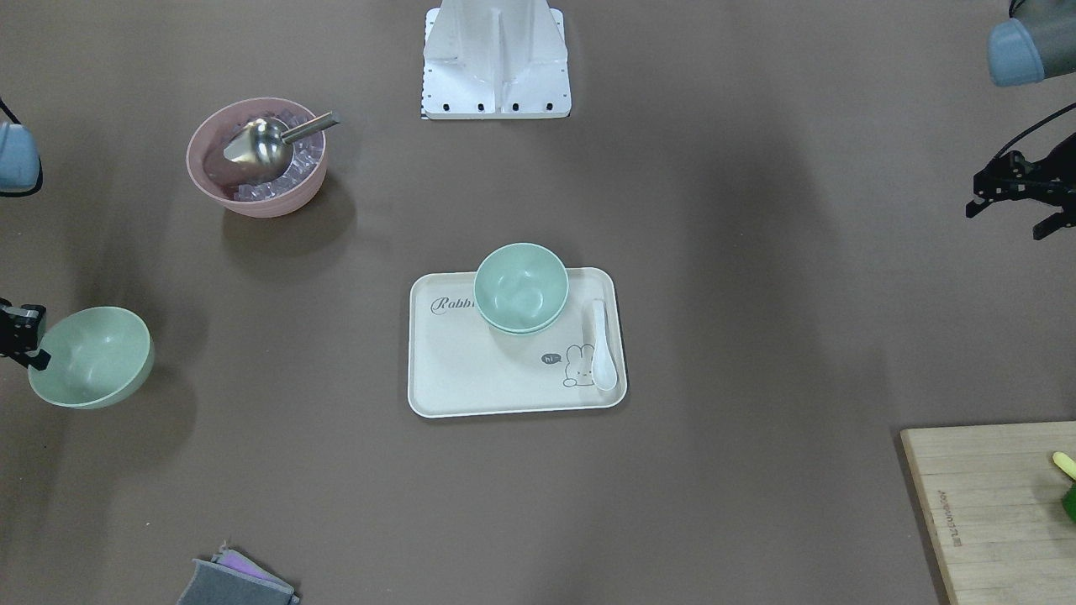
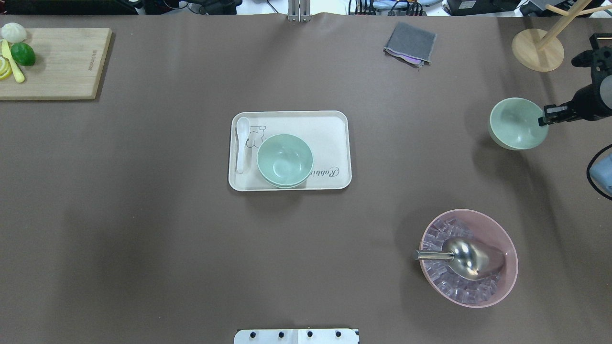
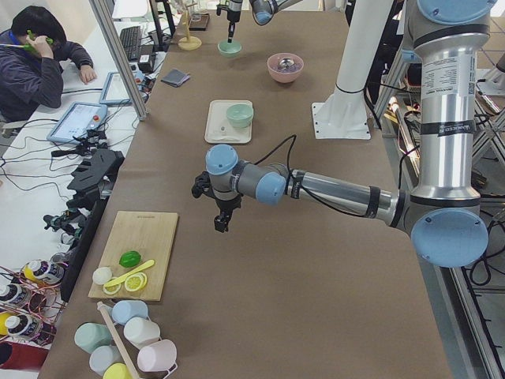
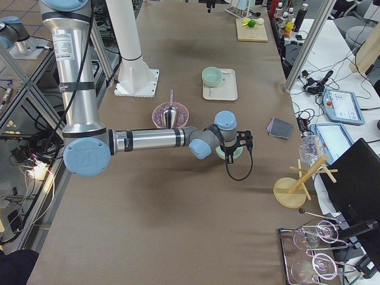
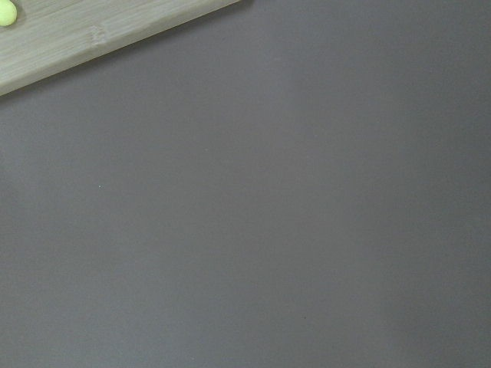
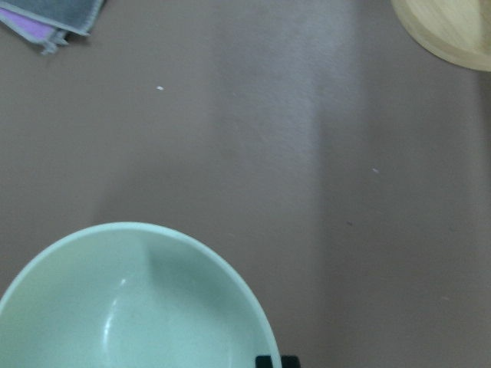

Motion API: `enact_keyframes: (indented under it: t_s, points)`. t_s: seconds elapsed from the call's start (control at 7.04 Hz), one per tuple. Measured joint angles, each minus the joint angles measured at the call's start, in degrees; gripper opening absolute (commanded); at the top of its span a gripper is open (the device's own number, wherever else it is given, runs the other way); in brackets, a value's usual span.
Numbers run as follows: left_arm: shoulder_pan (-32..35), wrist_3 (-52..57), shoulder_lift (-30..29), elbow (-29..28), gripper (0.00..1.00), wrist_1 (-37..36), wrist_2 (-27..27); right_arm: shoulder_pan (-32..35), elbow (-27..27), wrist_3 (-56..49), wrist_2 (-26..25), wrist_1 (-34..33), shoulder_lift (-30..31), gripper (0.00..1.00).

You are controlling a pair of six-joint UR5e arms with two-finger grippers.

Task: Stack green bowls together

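Note:
Two pale green bowls (image 1: 521,286) sit nested together on a cream tray (image 1: 471,378) at the table's middle; the pair also shows in the overhead view (image 2: 285,160). A third green bowl (image 2: 518,123) is at the table's right side, tilted and lifted a little off the table. My right gripper (image 2: 542,121) is shut on its rim; in the front view the gripper (image 1: 34,340) is at that bowl's (image 1: 92,357) left edge. My left gripper (image 1: 1007,222) hangs open and empty above bare table, far from all bowls.
A pink bowl (image 2: 507,282) with ice and a metal scoop (image 2: 466,258) stands near the robot's right. A white spoon (image 2: 241,143) lies on the tray. A grey cloth (image 2: 410,44), a wooden stand (image 2: 538,50) and a cutting board (image 2: 57,62) lie along the far edge.

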State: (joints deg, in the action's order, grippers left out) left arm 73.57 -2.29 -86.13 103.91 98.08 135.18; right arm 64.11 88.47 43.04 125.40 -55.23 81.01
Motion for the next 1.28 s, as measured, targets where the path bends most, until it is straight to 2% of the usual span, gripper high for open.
enact_keyframes:
  t_s: [0.28,0.71,0.85,1.28]
  points:
    - [0.0,0.0,0.1,-0.1,0.98,0.0,-0.1,-5.3,1.9,11.6,-0.7,-4.4,-8.4,0.0]
    - [0.1,0.0,0.9,0.0,0.98,-0.1,-0.4,-13.8,7.6,23.2,-6.0,-21.7,-19.5,0.0]
    - [1.3,0.0,1.5,-0.3,0.98,-0.3,-0.6,-16.4,9.6,27.7,-7.5,-26.7,-22.6,0.0]
    - [8.2,4.8,2.0,-4.3,0.98,-1.1,-1.1,-22.6,10.7,37.1,-10.0,-34.1,-29.5,0.0]
